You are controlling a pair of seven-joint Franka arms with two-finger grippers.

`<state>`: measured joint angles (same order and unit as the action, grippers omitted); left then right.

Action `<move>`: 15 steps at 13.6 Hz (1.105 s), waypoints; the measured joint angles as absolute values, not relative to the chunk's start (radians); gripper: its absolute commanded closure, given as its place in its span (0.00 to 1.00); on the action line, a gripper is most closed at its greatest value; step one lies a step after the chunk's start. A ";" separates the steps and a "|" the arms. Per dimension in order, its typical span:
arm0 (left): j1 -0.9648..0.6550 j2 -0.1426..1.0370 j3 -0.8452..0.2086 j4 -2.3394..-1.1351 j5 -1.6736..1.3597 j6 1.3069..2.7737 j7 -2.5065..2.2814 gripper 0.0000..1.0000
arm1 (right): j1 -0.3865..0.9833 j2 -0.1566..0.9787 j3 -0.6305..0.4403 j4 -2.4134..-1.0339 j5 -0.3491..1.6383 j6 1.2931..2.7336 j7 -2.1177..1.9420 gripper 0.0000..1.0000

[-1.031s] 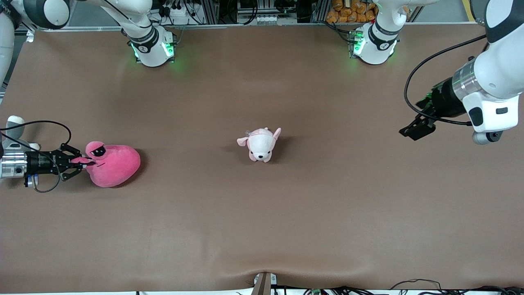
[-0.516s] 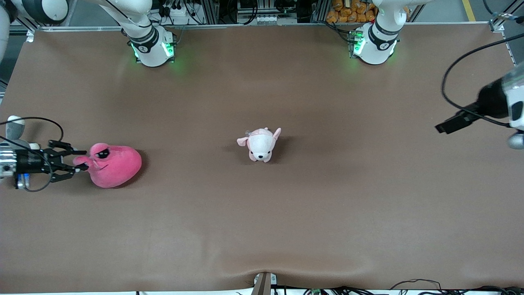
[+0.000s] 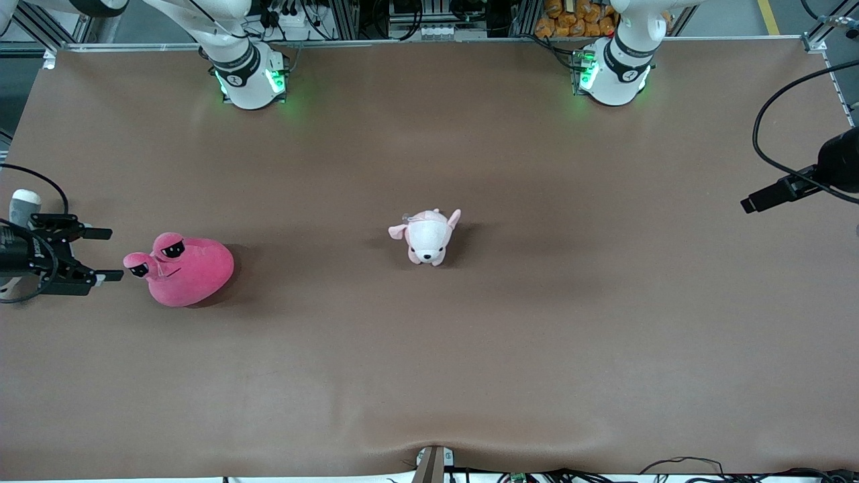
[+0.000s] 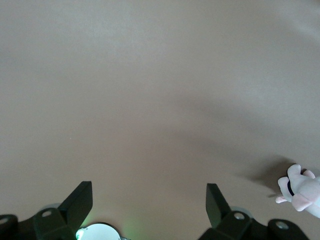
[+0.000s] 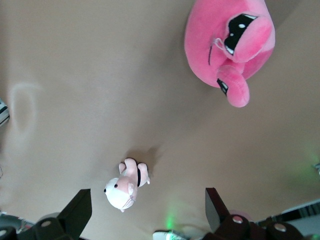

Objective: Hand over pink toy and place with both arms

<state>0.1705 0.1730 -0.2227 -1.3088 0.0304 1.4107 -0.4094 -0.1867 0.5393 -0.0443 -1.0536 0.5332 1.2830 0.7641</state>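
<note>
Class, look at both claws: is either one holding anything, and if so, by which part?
Nothing is held. The right claw is open beside the pink toy, apart from its eye stalks. The left claw is open over bare table.

— Where is the pink toy [image 3: 184, 270]?

— On the brown table [image 3: 429, 349], toward the right arm's end, resting free with nothing touching it.

— How does it look?

— A hot-pink rounded plush blob, lying down. Two stalk-like eyes with black fronts stick out toward the table's edge at the right arm's end; one stalk reaches lower and farther out than the other.
</note>
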 measured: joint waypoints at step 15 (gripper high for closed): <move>-0.021 -0.082 -0.010 -1.527 -0.010 1.454 -0.196 0.00 | -0.018 0.204 -0.044 -1.041 0.100 1.101 0.291 0.00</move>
<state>-0.0213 -0.0821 -0.0099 -1.5275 -0.0103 1.4543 -0.1956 -0.0182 0.2041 -0.0437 -1.0407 0.0997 1.1011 0.2909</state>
